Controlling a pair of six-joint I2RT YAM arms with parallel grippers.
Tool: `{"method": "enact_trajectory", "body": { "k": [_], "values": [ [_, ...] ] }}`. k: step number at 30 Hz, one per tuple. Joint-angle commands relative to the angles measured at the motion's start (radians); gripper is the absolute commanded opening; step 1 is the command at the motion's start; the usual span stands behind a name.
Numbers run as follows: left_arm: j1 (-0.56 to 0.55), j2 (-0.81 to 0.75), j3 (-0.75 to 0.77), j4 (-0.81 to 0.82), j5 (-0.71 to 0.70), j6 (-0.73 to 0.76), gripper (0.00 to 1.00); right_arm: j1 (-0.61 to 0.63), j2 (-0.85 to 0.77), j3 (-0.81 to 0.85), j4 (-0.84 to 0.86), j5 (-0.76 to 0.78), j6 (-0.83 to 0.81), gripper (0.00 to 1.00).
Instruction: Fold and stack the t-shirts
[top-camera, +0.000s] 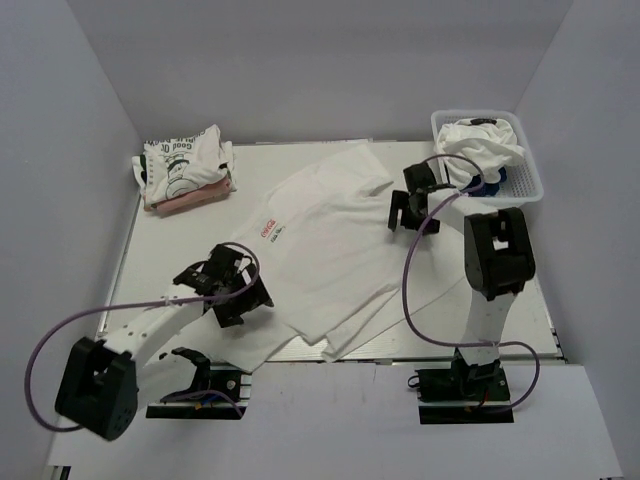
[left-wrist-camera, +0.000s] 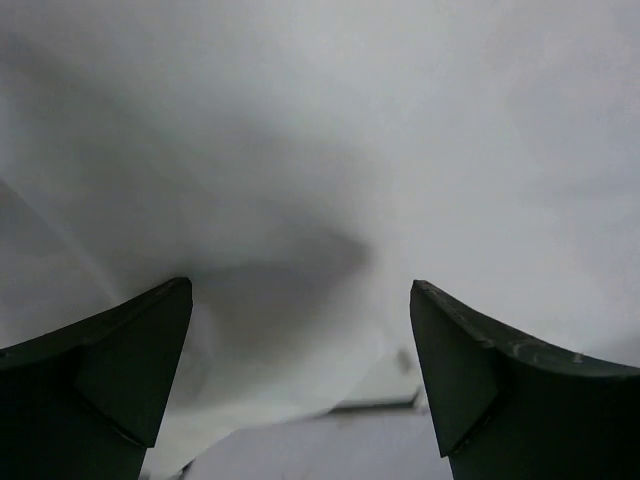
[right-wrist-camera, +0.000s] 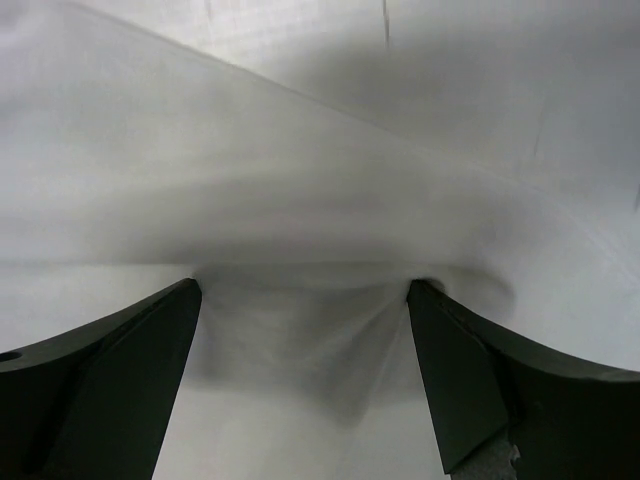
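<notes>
Currently the white t-shirt (top-camera: 330, 250) with a small red print (top-camera: 268, 230) lies spread and somewhat rumpled across the middle of the table (top-camera: 170, 250), its near hem reaching the near edge. The left gripper (top-camera: 240, 295) sits over the near-left part of the cloth. Its wrist view shows the jaws wide apart with only loose white fabric below them, so nothing is pinched yet. The right gripper (top-camera: 408, 215) is at the shirt's far-right edge, also spread open, and its wrist view shows a ridge of cloth bunched between the fingers (right-wrist-camera: 120, 370). The step looks like taking hold of two points for a fold. To do it well, each gripper should press down until both fingertips straddle a single layer near an edge, then close fully before lifting. The two should then rise and travel together so the cloth stays taut and the crease comes out straight. At the far left the folded stack (top-camera: 185, 165) waits, and the basket (top-camera: 525, 175) at the far right holds more unfolded shirts (top-camera: 480, 145).
</notes>
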Motion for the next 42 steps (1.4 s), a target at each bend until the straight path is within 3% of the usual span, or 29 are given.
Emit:
{"method": "enact_trajectory", "body": {
  "k": [1, 4, 7, 10, 11, 12, 15, 18, 21, 25, 29, 38, 42],
  "values": [
    [-0.032, -0.16, 0.029, -0.05, 0.234, 0.035, 1.0, -0.02, 0.097, 0.149, 0.05, -0.043, -0.124, 0.9],
    [-0.057, -0.197, 0.112, -0.04, 0.208, 0.075, 1.0, -0.006, 0.139, 0.324, 0.023, -0.122, -0.193, 0.9],
    [-0.057, -0.075, 0.193, 0.063, 0.136, 0.138, 1.0, 0.027, 0.064, 0.358, 0.025, -0.11, -0.245, 0.9],
    [-0.066, 0.142, 0.364, 0.188, 0.009, 0.227, 1.0, 0.047, -0.069, 0.263, -0.001, -0.025, -0.175, 0.9],
    [-0.066, 0.144, 0.417, 0.2, -0.016, 0.244, 1.0, 0.046, -0.094, 0.196, -0.013, -0.018, -0.12, 0.9],
    [-0.066, 0.273, 0.472, 0.201, -0.039, 0.264, 1.0, 0.043, -0.12, 0.124, -0.024, -0.006, -0.09, 0.9],
    [-0.042, 0.465, 0.708, 0.17, -0.104, 0.316, 1.0, 0.037, -0.238, -0.033, -0.047, 0.028, 0.037, 0.9],
    [-0.032, 0.669, 0.834, 0.202, -0.146, 0.339, 1.0, 0.038, -0.349, -0.28, -0.015, -0.075, 0.08, 0.9],
    [-0.032, 0.846, 0.972, 0.162, -0.156, 0.339, 1.0, 0.035, -0.424, -0.372, 0.077, -0.181, 0.08, 0.9],
    [-0.008, 0.962, 1.0, 0.219, -0.136, 0.339, 1.0, 0.037, -0.457, -0.448, 0.157, -0.273, 0.102, 0.9],
    [0.038, 1.042, 1.026, 0.213, -0.136, 0.31, 1.0, 0.032, -0.418, -0.471, 0.143, -0.267, 0.102, 0.9],
    [0.213, 0.971, 0.876, 0.222, -0.192, 0.261, 1.0, -0.049, -0.299, -0.462, 0.154, -0.221, 0.097, 0.9],
    [0.235, 0.932, 0.824, 0.271, -0.135, 0.301, 1.0, -0.101, -0.158, -0.34, 0.154, -0.17, 0.059, 0.9]
  ]
}}
